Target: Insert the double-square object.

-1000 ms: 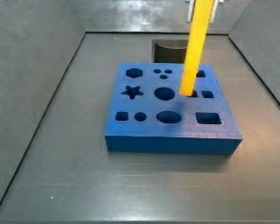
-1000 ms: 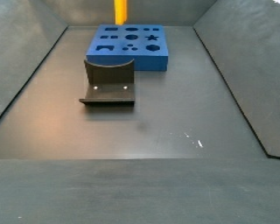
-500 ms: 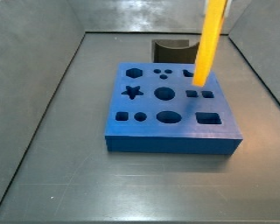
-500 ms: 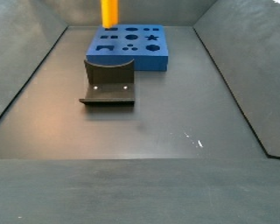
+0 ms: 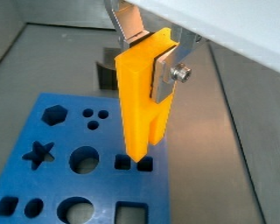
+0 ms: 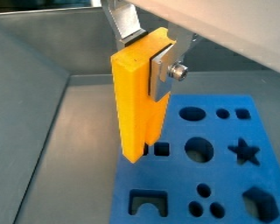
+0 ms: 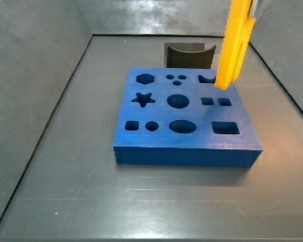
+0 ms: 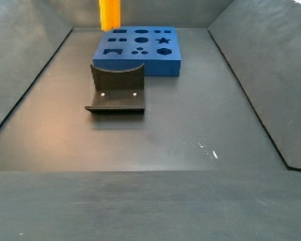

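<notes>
The double-square object (image 5: 143,96) is a long bright-yellow bar, also seen in a wrist view (image 6: 136,96). My gripper (image 5: 152,51) is shut on its upper end, one silver finger on each side, as a wrist view (image 6: 149,52) also shows. The bar hangs upright, its lower end in the air above the blue block (image 7: 186,118) near the block's far right edge (image 7: 225,57). The two-square hole (image 7: 215,99) lies just below and beside that end. In a side view only the bar (image 8: 109,13) shows over the block (image 8: 140,49); the gripper is above both side views.
The dark fixture (image 8: 118,87) stands on the floor right beside the blue block, also seen in a side view (image 7: 189,49). Grey walls enclose the floor on the sides. The block has several other shaped holes, such as a star (image 7: 144,98) and a hexagon (image 7: 144,78).
The bar has shifted sideways toward the block's edge; its lower end still hangs as high as before.
</notes>
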